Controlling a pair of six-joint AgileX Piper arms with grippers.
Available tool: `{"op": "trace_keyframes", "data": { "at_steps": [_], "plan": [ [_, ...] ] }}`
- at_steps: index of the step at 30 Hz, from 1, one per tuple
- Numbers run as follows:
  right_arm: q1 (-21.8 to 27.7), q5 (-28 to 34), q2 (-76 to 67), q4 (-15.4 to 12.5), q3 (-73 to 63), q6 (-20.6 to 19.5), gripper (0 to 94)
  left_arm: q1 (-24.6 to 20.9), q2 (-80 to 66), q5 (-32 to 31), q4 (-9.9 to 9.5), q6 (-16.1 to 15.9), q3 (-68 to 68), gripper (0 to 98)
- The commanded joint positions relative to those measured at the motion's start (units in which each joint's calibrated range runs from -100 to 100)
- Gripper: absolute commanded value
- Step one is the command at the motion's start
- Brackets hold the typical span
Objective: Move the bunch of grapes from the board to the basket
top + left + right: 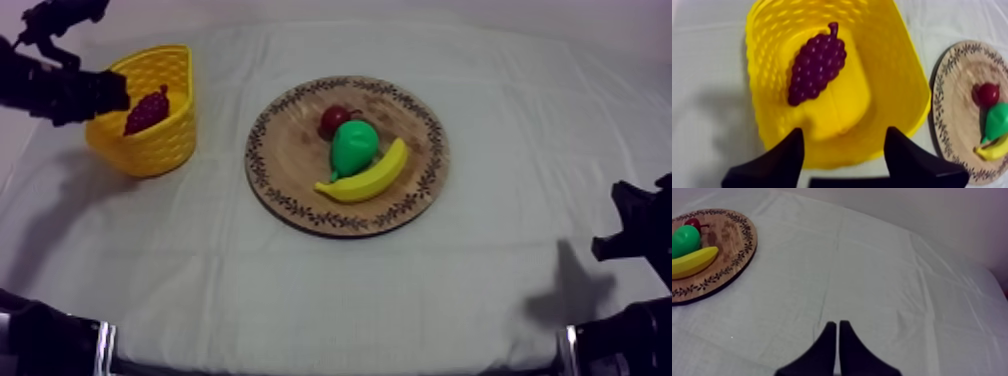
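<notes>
Partly cut off, left hand (844, 131) spread empty over grapes (817, 65) in basket (906, 82), right hand (837, 324) closed empty.

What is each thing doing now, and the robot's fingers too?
yellow plastic basket: standing, one fruit inside
purple bunch of toy grapes: lying in basket, not gripped
round wooden board with patterned rim: flat, carrying three fruits
green toy pear: on board
yellow toy banana: on board, touching pear
small red fruit: on board, beside pear
left arm's black fingers: open, above basket
right arm's black fingers: shut, empty
</notes>
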Motion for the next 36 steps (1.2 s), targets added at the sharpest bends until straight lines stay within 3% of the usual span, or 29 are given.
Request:
{"op": "trace_keyframes", "data": {
  "at_steps": [1, 11, 22, 31, 36],
  "plan": [
    [0.0, 0.0, 0.0, 0.0, 0.0, 0.0, 0.3, -0.1, -6.1, -2.8, 0.01, -0.7, 9.0, 54.0],
    [0.0, 0.0, 0.0, 0.0, 0.0, 0.0, 0.3, -1.6, -25.0, -8.9, -0.20, -4.0, 27.4, 32.8],
    [0.0, 0.0, 0.0, 0.0, 0.0, 0.0, 0.3, -2.1, -46.7, -16.3, -0.81, -4.7, 44.3, 9.8],
    [0.0, 0.0, 0.0, 0.0, 0.0, 0.0, 0.3, -1.0, -62.5, -13.9, -7.24, -0.7, 47.5, 0.5],
    [0.0, 0.0, 0.0, 0.0, 0.0, 0.0, 0.3, -0.1, -69.5, -12.2, -8.44, 0.9, 47.7, 0.1]
  ]
}}
